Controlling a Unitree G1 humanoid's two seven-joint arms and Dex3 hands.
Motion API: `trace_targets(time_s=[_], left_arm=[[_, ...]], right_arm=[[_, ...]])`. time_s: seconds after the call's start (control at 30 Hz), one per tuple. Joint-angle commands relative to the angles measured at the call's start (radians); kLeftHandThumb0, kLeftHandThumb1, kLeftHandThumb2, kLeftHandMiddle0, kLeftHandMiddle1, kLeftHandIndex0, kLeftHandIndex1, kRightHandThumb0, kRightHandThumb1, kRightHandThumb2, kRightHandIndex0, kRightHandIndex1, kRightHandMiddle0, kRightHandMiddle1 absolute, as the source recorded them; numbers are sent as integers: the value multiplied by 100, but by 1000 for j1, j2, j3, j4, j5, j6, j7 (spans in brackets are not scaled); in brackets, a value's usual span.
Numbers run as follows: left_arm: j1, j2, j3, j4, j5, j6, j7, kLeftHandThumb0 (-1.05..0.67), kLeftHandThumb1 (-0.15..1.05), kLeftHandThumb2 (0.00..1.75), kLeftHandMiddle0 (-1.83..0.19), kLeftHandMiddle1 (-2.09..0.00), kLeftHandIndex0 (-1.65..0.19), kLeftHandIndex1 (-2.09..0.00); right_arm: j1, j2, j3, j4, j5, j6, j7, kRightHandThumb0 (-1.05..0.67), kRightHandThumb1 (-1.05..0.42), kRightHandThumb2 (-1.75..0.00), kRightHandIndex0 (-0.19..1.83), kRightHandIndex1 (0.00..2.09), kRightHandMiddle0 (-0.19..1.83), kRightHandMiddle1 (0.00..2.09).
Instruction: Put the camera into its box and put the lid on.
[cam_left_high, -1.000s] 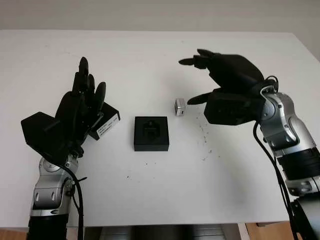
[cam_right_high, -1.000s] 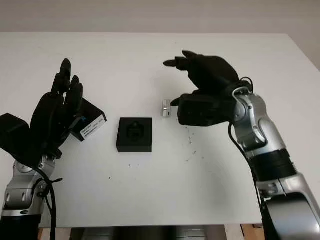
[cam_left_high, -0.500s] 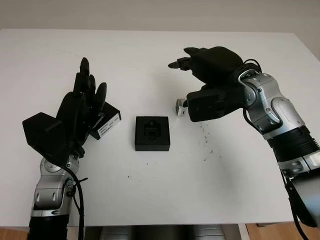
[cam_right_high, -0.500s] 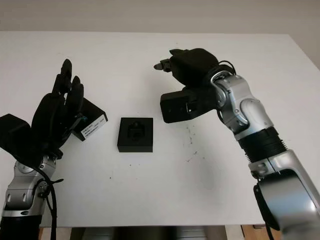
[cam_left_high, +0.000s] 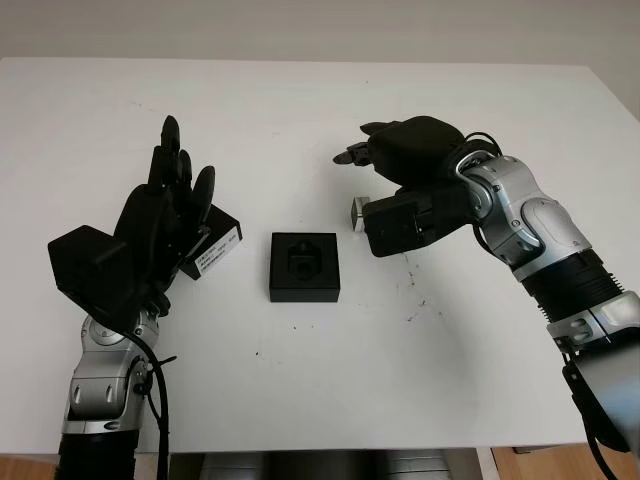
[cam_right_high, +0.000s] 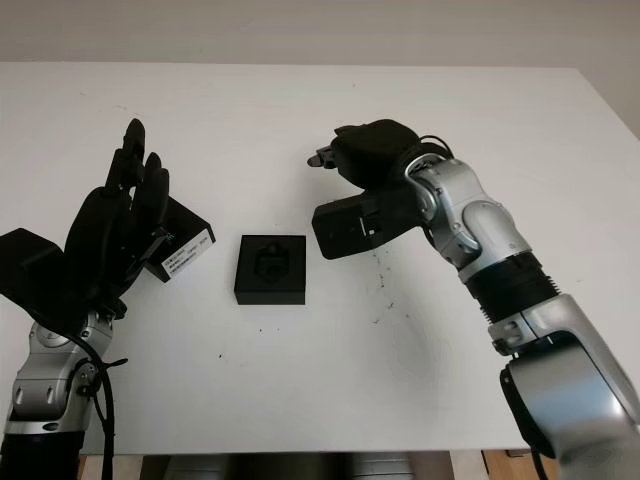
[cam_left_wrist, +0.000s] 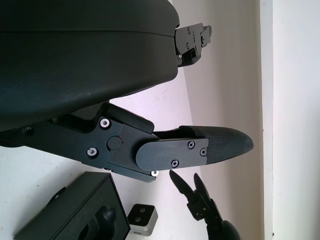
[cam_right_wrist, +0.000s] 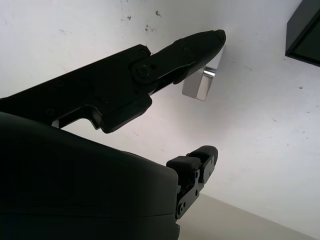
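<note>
White tabletop (cam_left_high: 300, 400) carries everything in the left eye view: the open black box (cam_left_high: 304, 266) sits at the centre with its moulded recess facing up, ready to receive the small silver camera (cam_left_high: 357, 213), which stands just to its right. The right hand (cam_left_high: 400, 185) arches over that camera, fingers above and thumb low beside it, not yet closed on it. The left hand (cam_left_high: 165, 225) is raised and open near the lid (cam_left_high: 212, 248), which lies labelled edge showing, left of the box, probably waiting for the covering step.

From the right eye, the right hand's shell hides the camera.

Looking from the left wrist, camera and box appear just apart.

Seen from the right wrist, the thumb tip (cam_right_wrist: 210, 37) seems to touch the camera's top edge, though contact is uncertain.
</note>
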Motion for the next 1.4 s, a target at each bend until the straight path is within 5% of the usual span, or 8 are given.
trace_targets(time_s=[0.0,0.17,0.3,0.5,0.73,0.83,1.0,1.37], left_arm=[[13,-1,0,-16,3,-13,0,-73,105,49,19,0,19,0],[13,0,0,-12,5,-17,-3,-73,105,50,19,0,19,0],[11,-1,1,-7,9,-23,-1,-73,105,49,19,0,19,0],[9,1,5,-6,4,-22,-6,-73,105,49,19,0,19,0],[10,-1,6,-12,3,-17,-3,-73,105,48,19,0,19,0],[10,-1,4,-13,5,-16,-2,-73,105,48,19,0,19,0],[9,1,6,-11,2,-14,-6,-72,105,50,19,0,19,0],[10,1,8,-8,0,-16,-10,-73,105,48,19,0,19,0]], right_arm=[[-3,5,-3,-1,-1,5,-11,-79,-90,-5,15,6,42,22],[16,9,1,-2,-7,8,-33,-78,-91,-6,17,7,46,26],[35,14,-1,-1,-7,8,-69,-74,-91,-5,21,6,24,96],[56,17,10,19,-29,-1,-148,-68,-91,-6,25,6,19,132],[62,19,21,55,-33,-14,-177,-65,-92,-6,25,5,16,130],[61,23,23,70,-33,-18,-185,-65,-93,-5,24,5,16,120],[56,34,34,102,-46,-19,-206,-69,-93,-5,25,5,31,71],[47,47,46,154,-49,-30,-252,-70,-94,-5,26,6,35,56]])
